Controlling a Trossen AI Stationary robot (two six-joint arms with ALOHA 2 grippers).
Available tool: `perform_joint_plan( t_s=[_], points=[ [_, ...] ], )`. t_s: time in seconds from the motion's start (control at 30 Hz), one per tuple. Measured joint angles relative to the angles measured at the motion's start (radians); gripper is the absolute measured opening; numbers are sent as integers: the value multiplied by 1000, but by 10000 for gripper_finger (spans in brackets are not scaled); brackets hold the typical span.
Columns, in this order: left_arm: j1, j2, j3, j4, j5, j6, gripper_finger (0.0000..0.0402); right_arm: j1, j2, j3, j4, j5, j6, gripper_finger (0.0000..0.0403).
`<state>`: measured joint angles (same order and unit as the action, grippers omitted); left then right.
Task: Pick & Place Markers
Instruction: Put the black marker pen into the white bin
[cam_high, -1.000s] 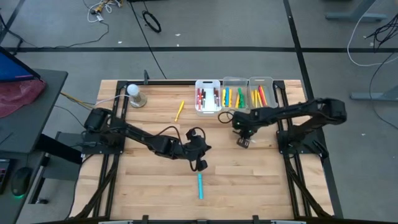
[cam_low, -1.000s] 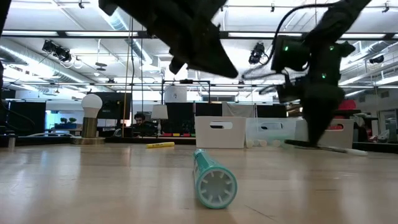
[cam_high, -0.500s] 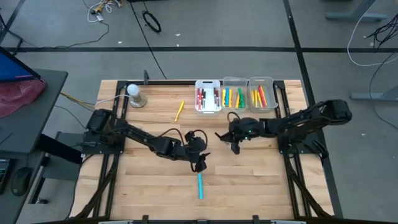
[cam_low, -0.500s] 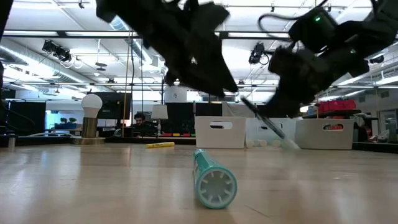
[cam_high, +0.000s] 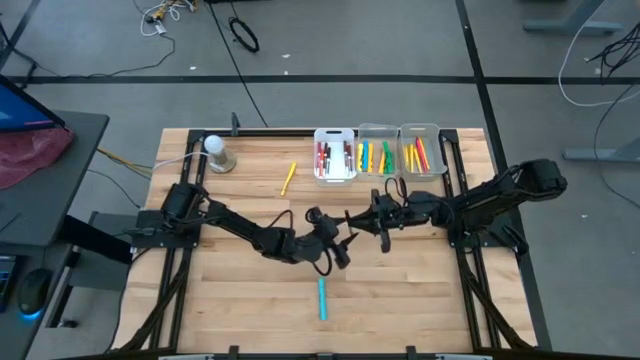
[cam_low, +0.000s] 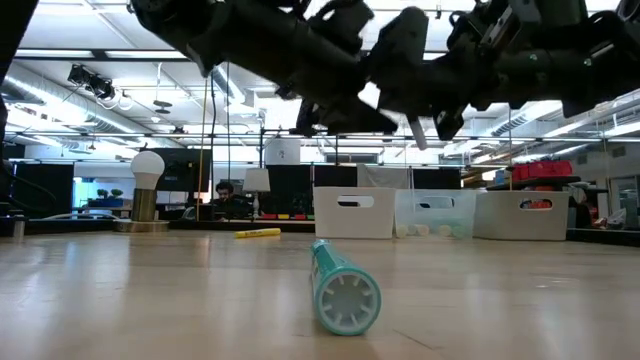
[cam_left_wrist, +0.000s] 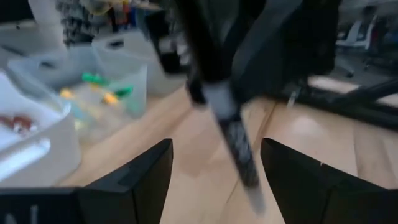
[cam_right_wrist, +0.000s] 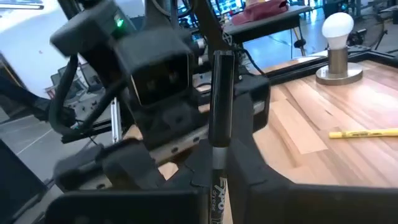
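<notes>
A dark marker (cam_right_wrist: 219, 106) with a black end and a printed grey barrel is up in the air over the table's middle, and my right gripper (cam_high: 383, 224) is shut on it. My left gripper (cam_high: 340, 248) stands open just to its left. Seen from the left wrist, the left gripper's fingers (cam_left_wrist: 143, 180) stand on either side of the marker's pale end (cam_left_wrist: 239, 149) without touching it. A cyan marker (cam_high: 321, 298) lies on its side on the table nearer the front edge. A yellow marker (cam_high: 289, 177) lies at the back. My right gripper pinches the dark marker's printed grey barrel (cam_right_wrist: 216, 180) between its two fingers. The black end (cam_right_wrist: 222, 62) sticks out beyond the fingers toward the left arm. The marker is lifted clear of the table and tilted, its pale end (cam_low: 415, 131) lowest.
Three small bins (cam_high: 335, 155) (cam_high: 378, 152) (cam_high: 420, 150) holding coloured markers stand in a row at the table's far edge. A lamp with a white bulb (cam_high: 218, 152) stands at the far left. Bare wood lies around the cyan marker.
My right gripper has risen and swung toward the table's middle, carrying the dark marker from low over the table to high and tilted. My left gripper has moved right toward it, turned a little, and opened.
</notes>
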<state>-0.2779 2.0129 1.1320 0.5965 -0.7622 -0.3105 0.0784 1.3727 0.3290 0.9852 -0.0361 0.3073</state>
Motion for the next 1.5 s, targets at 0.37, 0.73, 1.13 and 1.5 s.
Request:
perform_joint_plan(
  t_s=[0.37,0.73,1.13,1.5],
  points=[
    [-8,0,0,114,-1,96,140,18,0,0,-1,2,-2,23],
    [-29,-74,0,-59,-12,61,38,10,-169,0,-168,-6,-27,112],
    [299,-315,45,-478,192,-119,38,46,-433,1,-456,107,-154,122],
    [567,-48,212,-488,351,-116,38,120,-418,-13,-447,108,-173,102]
  ],
)
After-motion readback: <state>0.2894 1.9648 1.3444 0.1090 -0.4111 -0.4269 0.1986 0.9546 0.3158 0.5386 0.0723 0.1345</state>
